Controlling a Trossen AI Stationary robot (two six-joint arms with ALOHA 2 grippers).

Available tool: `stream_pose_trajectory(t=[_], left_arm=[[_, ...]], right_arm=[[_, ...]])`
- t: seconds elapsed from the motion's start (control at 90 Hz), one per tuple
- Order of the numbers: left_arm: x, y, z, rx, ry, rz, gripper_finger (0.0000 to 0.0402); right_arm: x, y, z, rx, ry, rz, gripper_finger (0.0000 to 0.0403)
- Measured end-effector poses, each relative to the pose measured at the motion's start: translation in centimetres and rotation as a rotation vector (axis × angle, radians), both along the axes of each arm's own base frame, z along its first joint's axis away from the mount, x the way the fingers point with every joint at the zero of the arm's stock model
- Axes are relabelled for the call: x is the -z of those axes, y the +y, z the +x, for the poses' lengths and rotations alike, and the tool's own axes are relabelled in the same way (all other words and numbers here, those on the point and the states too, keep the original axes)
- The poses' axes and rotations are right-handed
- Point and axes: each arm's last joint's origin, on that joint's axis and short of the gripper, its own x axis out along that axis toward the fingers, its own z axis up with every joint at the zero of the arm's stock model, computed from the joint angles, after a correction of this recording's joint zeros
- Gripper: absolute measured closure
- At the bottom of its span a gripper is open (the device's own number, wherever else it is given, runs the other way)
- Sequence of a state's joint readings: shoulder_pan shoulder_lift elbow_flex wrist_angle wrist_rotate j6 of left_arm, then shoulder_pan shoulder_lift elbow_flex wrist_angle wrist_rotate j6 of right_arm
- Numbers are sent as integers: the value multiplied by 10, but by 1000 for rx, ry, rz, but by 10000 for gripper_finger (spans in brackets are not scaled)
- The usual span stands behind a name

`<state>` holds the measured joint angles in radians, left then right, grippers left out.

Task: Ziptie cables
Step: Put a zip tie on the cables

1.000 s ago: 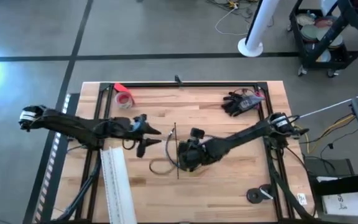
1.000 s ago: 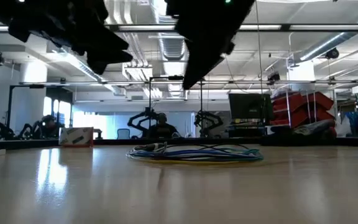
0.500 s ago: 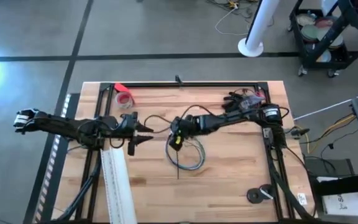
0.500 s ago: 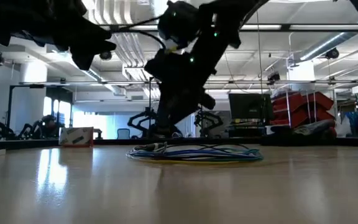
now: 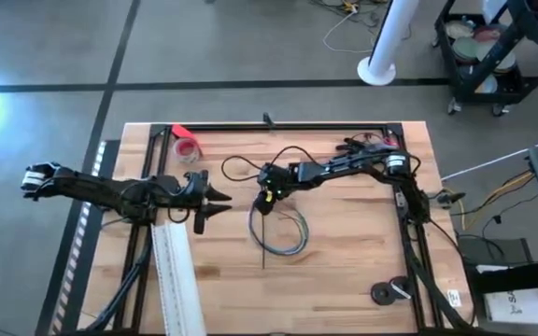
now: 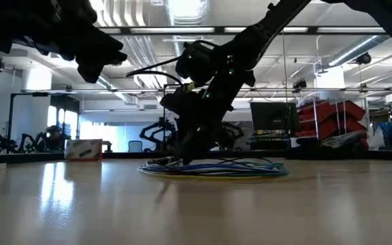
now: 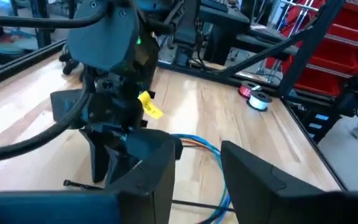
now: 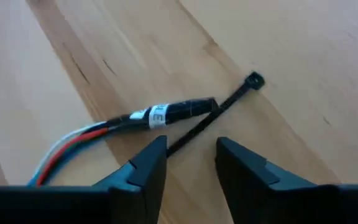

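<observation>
Two open fingers of the right gripper [image 8: 188, 163] are being held over the zip tie [image 8: 213, 118] — cables [image 5: 283, 233] just beside — the left gripper [image 5: 215, 201], also open, is being kept farther off

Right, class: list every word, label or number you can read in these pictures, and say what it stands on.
None can be read.
White band on the cable plug: print blurred.
Yellow tag on the right arm: no letters show.
White label at the table corner: too small.

Right pincer [image 5: 266, 199] has moved from frame centre toward upper middle, uncovering the cables [image 5: 283, 233]; left pincer [image 5: 215, 203] has drawn slightly leftward.
</observation>
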<state>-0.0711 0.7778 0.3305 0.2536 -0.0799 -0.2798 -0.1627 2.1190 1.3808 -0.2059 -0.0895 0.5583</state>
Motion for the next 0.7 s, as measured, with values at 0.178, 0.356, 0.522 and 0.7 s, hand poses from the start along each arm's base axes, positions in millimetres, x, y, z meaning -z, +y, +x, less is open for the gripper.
stream_pose_trajectory(t=[0.178, 0.356, 0.522, 0.7], left_arm=[[3, 0, 2, -2, 18, -9, 287], [3, 0, 3, -3, 15, -16, 280], [3, 0, 3, -3, 15, -16, 275], [2, 0, 3, -1, 6, -7, 282]], right_arm=[[-1, 0, 1, -20, -20, 30, 292], [2, 2, 3, -36, -35, 52, 306], [7, 3, 6, -38, -56, 59, 337], [11, 5, 8, -54, -68, 44, 385]])
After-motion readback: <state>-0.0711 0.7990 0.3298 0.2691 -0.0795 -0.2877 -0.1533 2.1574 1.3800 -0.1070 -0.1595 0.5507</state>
